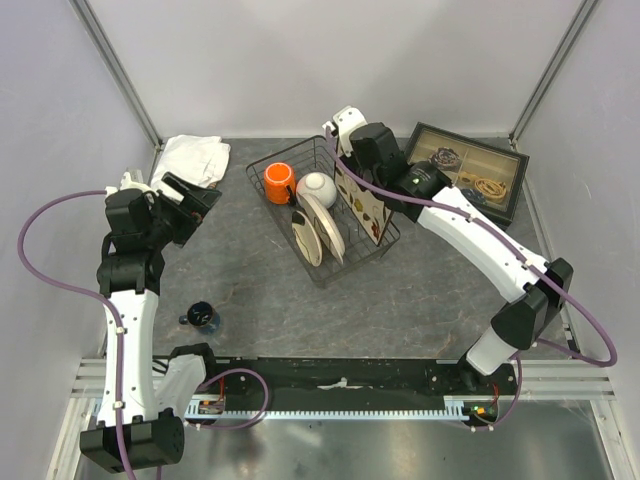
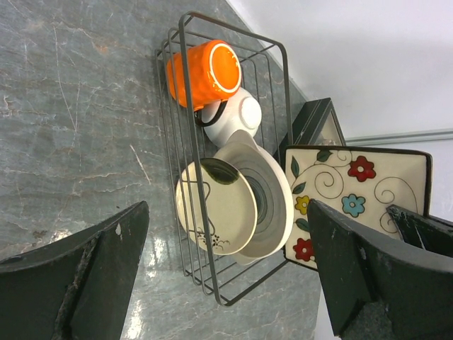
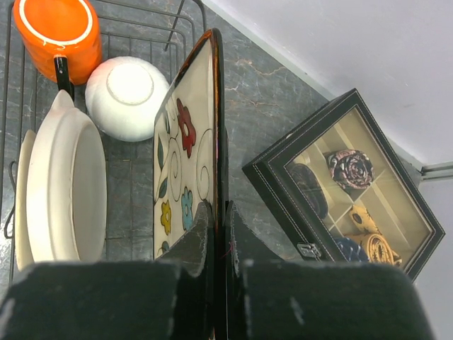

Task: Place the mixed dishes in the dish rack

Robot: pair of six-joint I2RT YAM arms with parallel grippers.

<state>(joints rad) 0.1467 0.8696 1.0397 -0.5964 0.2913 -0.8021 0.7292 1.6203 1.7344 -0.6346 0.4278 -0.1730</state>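
Our right pincer (image 3: 218,216) is pinching the top edge of the square flower-patterned plate (image 3: 180,163), which stands on edge at the right side of the dish rack (image 3: 131,205). Its painted face is turned left toward the other dishes. The orange mug (image 1: 278,182) and white bowl (image 1: 316,186) sit at the far end of the rack, and the cream plate (image 1: 325,228) stands upright in the middle. We judge the step in hand to be seating this last plate.

We cannot tell from these views whether its lower edge already rests between the prongs. So we should lower it straight down and upright, lining the edge up with a free slot to the right of the cream plate. We should not let go until the wires carry the weight. Opening too early could let it tip right, toward the black glass-lidded box (image 3: 347,191), or left, against the bowl. The glazed edge will likely be slick, so the fingers should part slowly and draw back along the plate's plane.

Our left pincer (image 1: 198,198) hangs spread and empty over the left of the tabletop (image 1: 260,300), well apart from the rack. We would leave it there, out of the way.
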